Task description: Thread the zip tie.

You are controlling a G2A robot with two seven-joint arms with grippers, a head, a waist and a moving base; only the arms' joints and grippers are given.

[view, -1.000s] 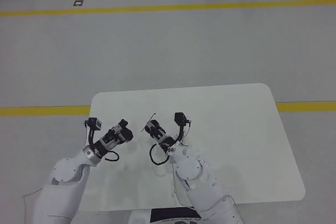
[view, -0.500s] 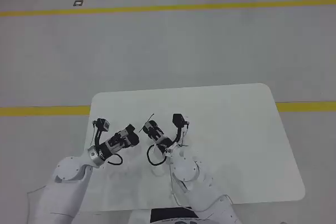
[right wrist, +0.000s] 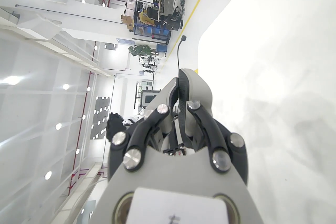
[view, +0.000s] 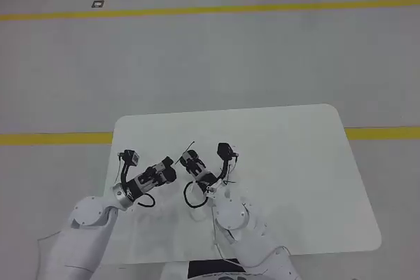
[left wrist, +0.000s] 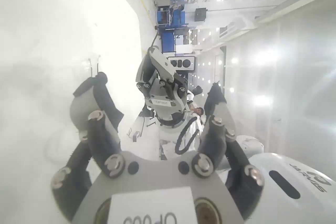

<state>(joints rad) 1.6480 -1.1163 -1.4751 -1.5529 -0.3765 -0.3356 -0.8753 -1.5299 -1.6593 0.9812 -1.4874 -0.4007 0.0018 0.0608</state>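
While our right gripper [right wrist: 181, 80] pinches the zip tie [right wrist: 178, 54] above the table [view: 301, 175], the left gripper [left wrist: 153, 84] gapes empty beside it.
Light, thin and springy, we judge; best gripped near its free end.

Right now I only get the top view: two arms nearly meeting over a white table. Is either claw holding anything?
Observer: Yes. The right gripper is shut on the zip tie, which pokes out ahead of it.
Operator: And the other claw?
Observer: The left gripper is open, its fingers spread wide.
Operator: What is it facing?
Observer: The right gripper, framed between those fingers without touching them.
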